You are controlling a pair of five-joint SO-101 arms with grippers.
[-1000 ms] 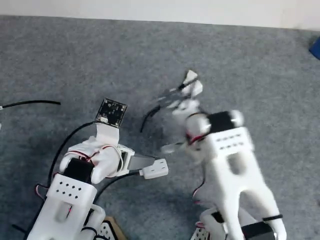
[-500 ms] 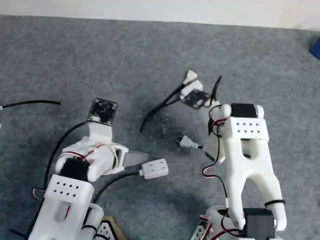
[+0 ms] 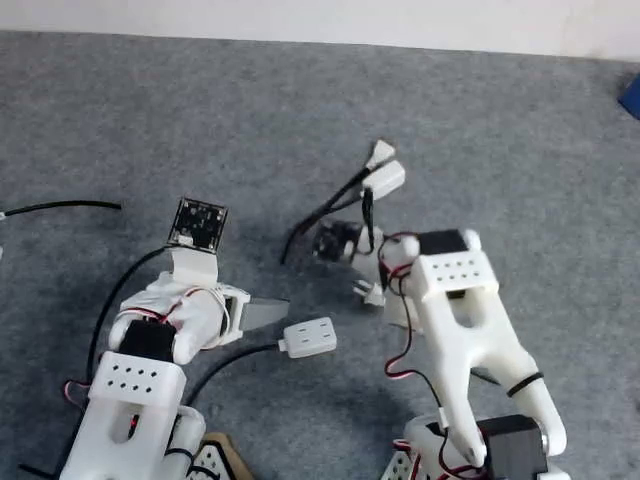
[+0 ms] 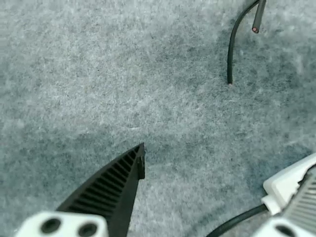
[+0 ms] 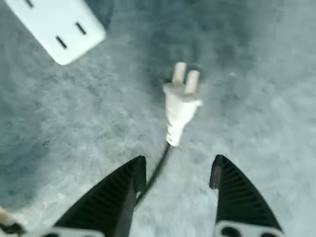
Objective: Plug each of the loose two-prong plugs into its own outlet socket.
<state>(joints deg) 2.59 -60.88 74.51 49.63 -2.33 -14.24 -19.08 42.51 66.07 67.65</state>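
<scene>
1. No plug is seated yet. The outlet block point(image 3: 308, 337) lies on the grey carpet point(image 3: 150, 120), its visible slots bare.
2. Right gripper point(image 5: 177, 168): jaws partly open, holding nothing. One white plug point(image 5: 181, 101) lies just ahead of it, prongs pointing away.
3. Left gripper point(image 3: 266, 314): jaws parted, empty, just beside the outlet block.
4. One further plug and a second outlet block lie together, well apart from the first block.
5. Judgement: the grasp and every insertion remain.

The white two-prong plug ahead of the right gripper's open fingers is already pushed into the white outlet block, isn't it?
No: the white two-prong plug lies ahead of the open fingers of the right gripper but loose on the carpet, prongs bare, apart from the white outlet block; the right wrist view shows it.
</scene>
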